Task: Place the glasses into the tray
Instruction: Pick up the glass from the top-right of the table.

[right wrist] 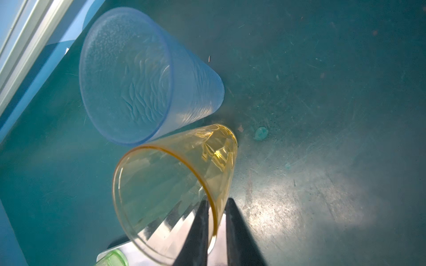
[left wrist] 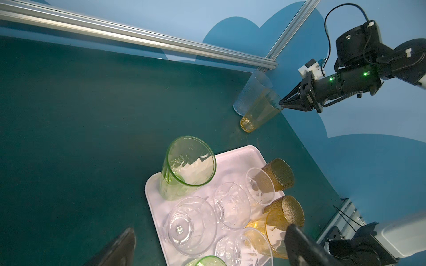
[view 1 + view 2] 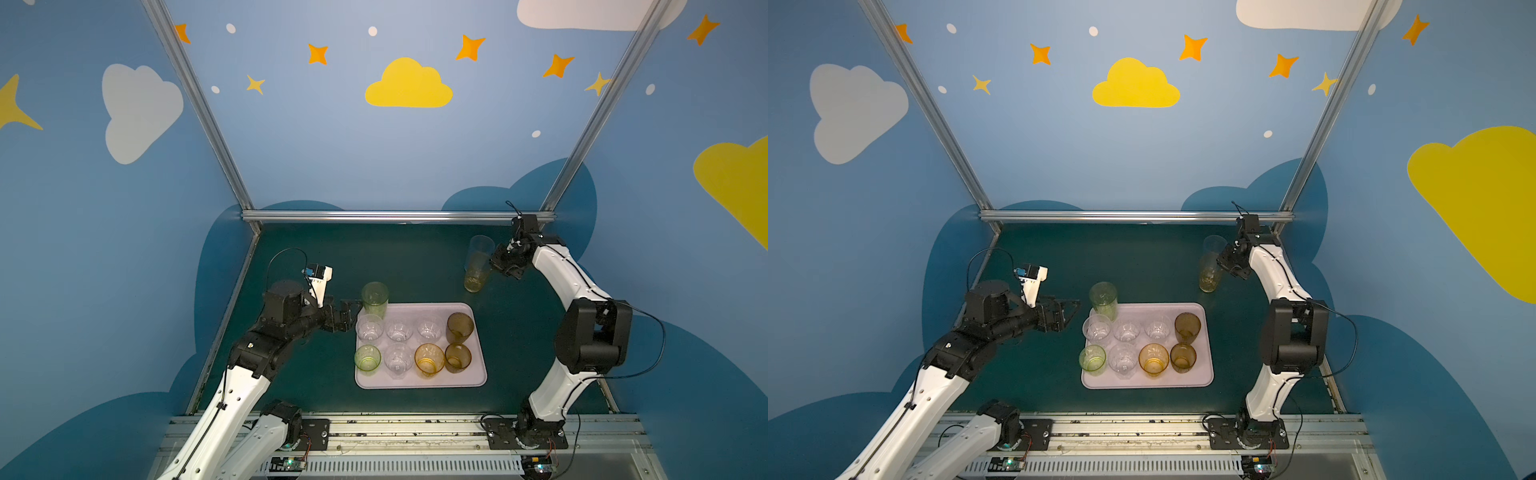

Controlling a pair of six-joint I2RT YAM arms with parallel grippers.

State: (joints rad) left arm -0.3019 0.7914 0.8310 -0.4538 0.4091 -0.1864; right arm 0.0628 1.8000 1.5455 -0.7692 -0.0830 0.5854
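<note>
The pale pink tray (image 3: 419,384) (image 3: 1146,384) (image 2: 152,191) holds several short glasses: clear ones, a green one (image 3: 367,358), an amber one (image 3: 429,359) and two brown ones (image 3: 459,327). A tall green glass (image 3: 375,297) (image 2: 184,165) stands at its far left corner. My left gripper (image 3: 355,303) (image 3: 1075,303) (image 2: 211,229) hangs open just left of that glass. At the back right, my right gripper (image 3: 494,259) (image 2: 281,104) (image 1: 216,202) is slightly open around the rim of the tall amber glass (image 3: 477,272) (image 1: 175,175), one finger inside and one outside. The tall pale blue glass (image 3: 481,245) (image 1: 129,76) stands right behind it.
The dark green table (image 3: 415,266) is walled in by blue panels with an aluminium rail (image 3: 395,216) along the back. The amber and blue glasses stand near the back right corner post (image 2: 272,62). Both arm bases sit on the front rail (image 3: 415,432).
</note>
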